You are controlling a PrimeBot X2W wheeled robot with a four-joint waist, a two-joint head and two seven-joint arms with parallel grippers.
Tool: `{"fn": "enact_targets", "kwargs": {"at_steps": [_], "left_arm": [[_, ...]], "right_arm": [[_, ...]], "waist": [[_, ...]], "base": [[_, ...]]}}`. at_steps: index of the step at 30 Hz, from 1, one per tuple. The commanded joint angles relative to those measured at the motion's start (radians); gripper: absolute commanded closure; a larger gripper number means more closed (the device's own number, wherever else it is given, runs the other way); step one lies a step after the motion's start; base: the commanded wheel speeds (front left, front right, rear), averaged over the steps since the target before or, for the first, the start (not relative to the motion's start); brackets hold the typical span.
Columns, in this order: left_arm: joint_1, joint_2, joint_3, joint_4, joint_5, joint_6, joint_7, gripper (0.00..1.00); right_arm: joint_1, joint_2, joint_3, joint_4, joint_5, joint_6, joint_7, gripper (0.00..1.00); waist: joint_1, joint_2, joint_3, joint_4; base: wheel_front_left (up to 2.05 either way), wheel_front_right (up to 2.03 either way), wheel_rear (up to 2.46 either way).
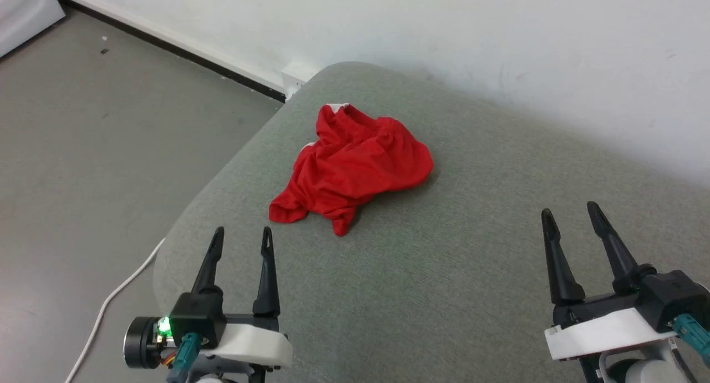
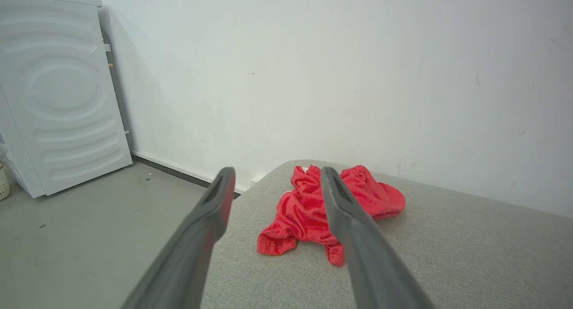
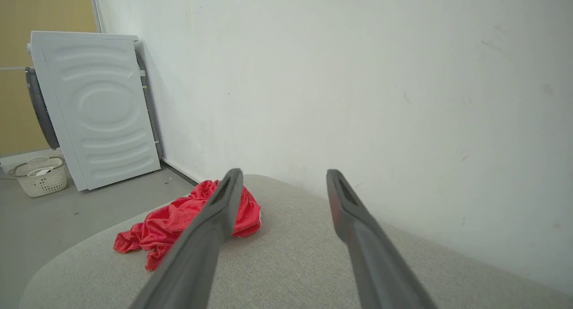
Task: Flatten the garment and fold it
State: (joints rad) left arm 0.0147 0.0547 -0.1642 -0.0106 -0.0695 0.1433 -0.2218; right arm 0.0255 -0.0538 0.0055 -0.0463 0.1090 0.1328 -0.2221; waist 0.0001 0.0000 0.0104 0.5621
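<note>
Grey cushion (image 1: 444,272) spreads under me. Nearest, my left gripper (image 1: 244,230) and right gripper (image 1: 569,207) are held over it, jaws apart and empty. Farther on, the red garment (image 1: 355,166) lies crumpled toward the far left corner, well apart from both. Beyond stands a white wall (image 1: 499,39).

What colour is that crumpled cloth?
The crumpled soft garment is bright red; clearest in head view.
</note>
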Motion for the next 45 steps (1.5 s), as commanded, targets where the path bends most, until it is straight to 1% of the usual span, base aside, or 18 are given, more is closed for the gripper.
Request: {"fn": "enact_targets", "kwargs": {"at_steps": [1,15,23,26,30,34,36,40,45], "left_arm": [[0.009,-0.004,-0.005,-0.004,-0.006,0.009,-0.011,0.00],[0.011,-0.005,-0.020,0.005,-0.029,0.032,-0.040,0.00],[0.006,-0.005,-0.021,0.004,-0.040,0.033,-0.040,0.00],[0.004,-0.005,-0.020,0.006,-0.041,0.027,-0.040,0.00],[-0.026,-0.001,-0.007,0.034,-0.053,-0.015,-0.040,0.00],[-0.111,0.028,-0.003,0.137,-0.073,-0.080,-0.036,0.00],[-0.182,0.047,0.001,0.190,-0.089,-0.113,-0.003,0.00],[-0.352,0.090,0.032,0.269,-0.132,-0.162,0.085,0.00],[-0.556,0.175,0.063,0.402,-0.180,-0.220,0.244,0.00]], "right_arm": [[0.005,0.003,0.001,-0.005,0.011,-0.002,-0.010,0.00],[0.007,0.004,0.000,-0.005,0.020,-0.002,-0.039,0.00],[0.005,0.004,0.001,-0.004,0.013,-0.002,-0.040,0.00],[0.005,0.004,-0.002,-0.004,0.004,-0.002,-0.040,0.00],[-0.005,0.004,-0.007,-0.007,-0.019,-0.002,-0.040,0.00],[-0.029,0.004,-0.003,-0.019,-0.048,-0.002,-0.040,0.00],[-0.045,0.002,0.006,-0.036,-0.058,-0.002,-0.040,0.00],[-0.088,-0.016,0.017,-0.076,-0.068,-0.002,-0.040,0.00],[-0.146,-0.037,0.045,-0.126,-0.078,-0.002,-0.040,0.00]], "waist": [[-0.0001,0.0000,0.001,0.011],[-0.0001,0.0000,0.010,0.069],[-0.0001,0.0000,0.020,0.055],[-0.0001,0.0000,0.026,0.045],[-0.0001,0.0000,0.059,0.009],[-0.0001,0.0000,0.116,-0.054],[-0.0001,0.0000,0.154,-0.091],[-0.0001,0.0000,0.239,-0.168],[-0.0001,0.0000,0.347,-0.269]], "base": [[0.00,0.00,0.00],[0.00,0.00,0.00],[0.00,0.00,0.00],[0.00,0.00,0.00],[0.00,0.00,0.00],[0.00,0.00,0.00],[0.00,0.00,0.00],[0.00,0.00,0.00],[0.00,0.00,0.00]]}}
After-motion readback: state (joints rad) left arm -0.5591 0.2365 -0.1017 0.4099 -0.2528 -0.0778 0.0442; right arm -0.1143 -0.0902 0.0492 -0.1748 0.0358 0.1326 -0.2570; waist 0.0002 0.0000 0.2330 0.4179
